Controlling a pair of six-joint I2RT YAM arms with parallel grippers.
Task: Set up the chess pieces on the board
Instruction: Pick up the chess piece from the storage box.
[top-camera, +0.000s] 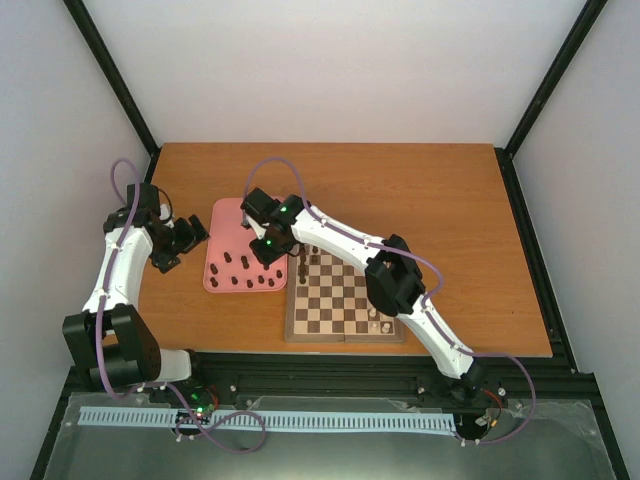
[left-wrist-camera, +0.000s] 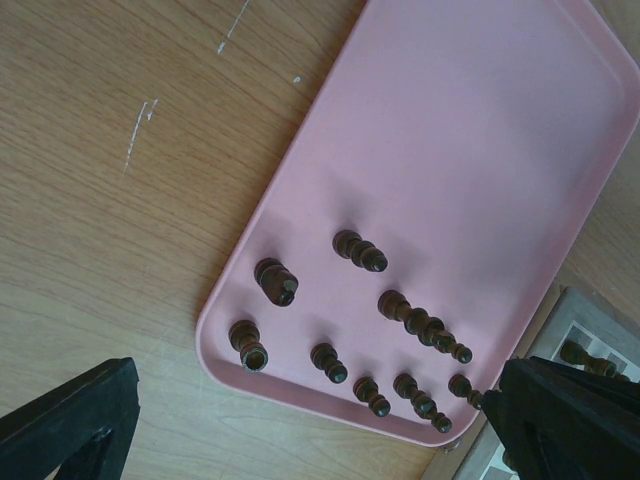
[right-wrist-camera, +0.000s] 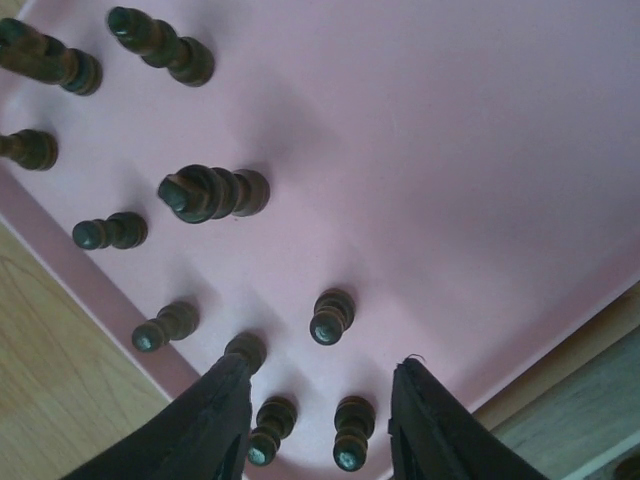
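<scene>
Several dark brown chess pieces (top-camera: 248, 279) stand on a pink tray (top-camera: 228, 222) left of the board (top-camera: 345, 300). A few dark pieces (top-camera: 304, 264) stand on the board's far left corner. My right gripper (top-camera: 267, 246) hangs open over the tray's near right part. In the right wrist view its open fingers (right-wrist-camera: 216, 418) straddle two pawns (right-wrist-camera: 350, 432), with a third pawn (right-wrist-camera: 331, 315) just beyond, and hold nothing. My left gripper (top-camera: 180, 243) is open and empty over the table left of the tray. In its own view (left-wrist-camera: 318, 400) it faces the tray's piece rows (left-wrist-camera: 420, 325).
A few cream-white pieces (top-camera: 380, 321) stand at the board's near right corner. The board's corner (left-wrist-camera: 590, 330) shows beside the tray (left-wrist-camera: 470, 130) in the left wrist view. The tray's far half is bare. Wooden table (top-camera: 420, 190) extends behind and right of the board.
</scene>
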